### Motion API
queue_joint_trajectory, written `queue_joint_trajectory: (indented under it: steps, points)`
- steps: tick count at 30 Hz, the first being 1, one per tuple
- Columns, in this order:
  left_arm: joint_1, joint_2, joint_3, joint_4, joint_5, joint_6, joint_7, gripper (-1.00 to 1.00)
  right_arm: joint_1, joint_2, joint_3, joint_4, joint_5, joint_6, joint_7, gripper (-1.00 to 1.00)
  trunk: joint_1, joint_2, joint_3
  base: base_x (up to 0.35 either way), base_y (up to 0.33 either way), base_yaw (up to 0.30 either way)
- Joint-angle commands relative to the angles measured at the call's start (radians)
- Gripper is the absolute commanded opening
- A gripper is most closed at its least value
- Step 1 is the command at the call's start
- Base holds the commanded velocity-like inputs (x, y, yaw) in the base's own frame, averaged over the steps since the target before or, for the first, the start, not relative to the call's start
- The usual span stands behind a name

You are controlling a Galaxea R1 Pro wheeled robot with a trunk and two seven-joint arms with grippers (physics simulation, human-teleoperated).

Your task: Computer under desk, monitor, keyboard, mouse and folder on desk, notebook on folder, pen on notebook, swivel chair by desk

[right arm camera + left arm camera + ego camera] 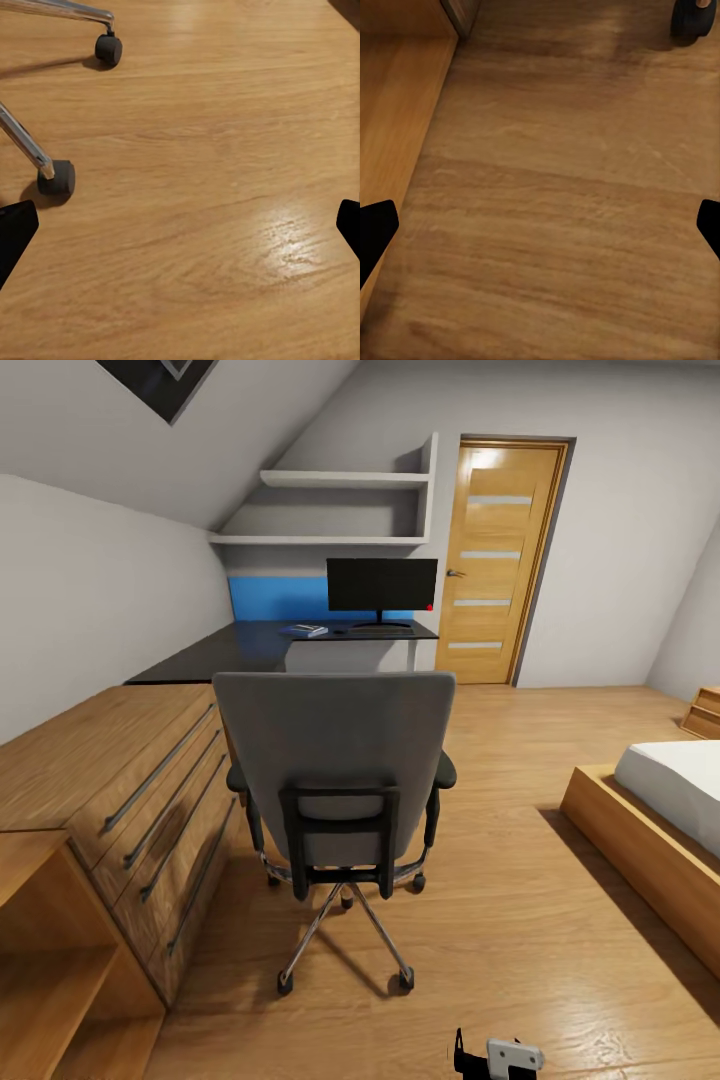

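Observation:
The grey swivel chair (335, 745) stands in mid-floor with its back to me, a short way from the black desk (230, 650). On the desk stands the black monitor (382, 584), with the keyboard (381, 628) at its foot and a small dark mouse (340, 630) beside it. Left of that lies the blue folder (298, 631) with a small notebook (313, 628) on it. The pen is too small to make out, and the chair's seat is hidden. Over the wood floor, my left gripper (540, 232) and right gripper (180, 232) are open and hold nothing.
A wooden chest of drawers (130, 780) lines the left wall. A bed (670, 810) is at the right and an oak door (500, 560) beyond the desk. Chair casters (58, 178) and chrome legs lie near my right gripper, with one caster (692, 16) near my left.

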Motion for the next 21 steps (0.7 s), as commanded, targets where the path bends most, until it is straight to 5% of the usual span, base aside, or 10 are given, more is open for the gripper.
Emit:
queue_joint_trajectory:
  steps: [1, 2, 3, 4, 13, 21]
  points:
    - [-0.001, -0.030, -0.012, -0.036, 0.008, -0.039, 0.002, 1.00, -0.001, 0.006, 0.013, -0.023, 0.004, -0.003, -0.002, 1.00, 0.000, 0.000, -0.001, 0.000, 0.000, 0.000]
    - [-0.001, -0.034, -0.012, -0.072, 0.009, -0.038, 0.002, 1.00, -0.002, 0.006, 0.012, -0.054, 0.004, 0.001, -0.002, 1.00, 0.000, 0.000, -0.001, 0.000, 0.000, 0.000]
    - [0.000, -0.052, -0.012, -0.287, 0.009, 0.097, 0.002, 1.00, -0.009, 0.004, 0.010, -0.246, 0.005, 0.178, -0.003, 1.00, 0.000, 0.000, -0.001, 0.000, 0.000, 0.000]
    - [0.000, -0.058, -0.012, -0.320, 0.009, 0.158, 0.002, 1.00, -0.013, 0.004, 0.009, -0.268, 0.005, 0.223, -0.003, 1.00, 0.000, 0.000, -0.001, 0.000, 0.000, 0.000]
    - [-0.028, -0.102, -0.014, -0.525, 0.005, 0.515, -0.006, 1.00, -0.063, 0.011, 0.010, -0.402, 0.007, 0.533, 0.016, 1.00, 0.000, 0.000, -0.001, 0.000, 0.000, 0.000]
    - [-0.118, -0.115, -0.014, -0.639, 0.004, 0.755, -0.009, 1.00, -0.109, 0.016, 0.010, -0.476, 0.007, 0.635, 0.043, 1.00, 0.000, 0.000, -0.001, 0.000, 0.000, 0.000]
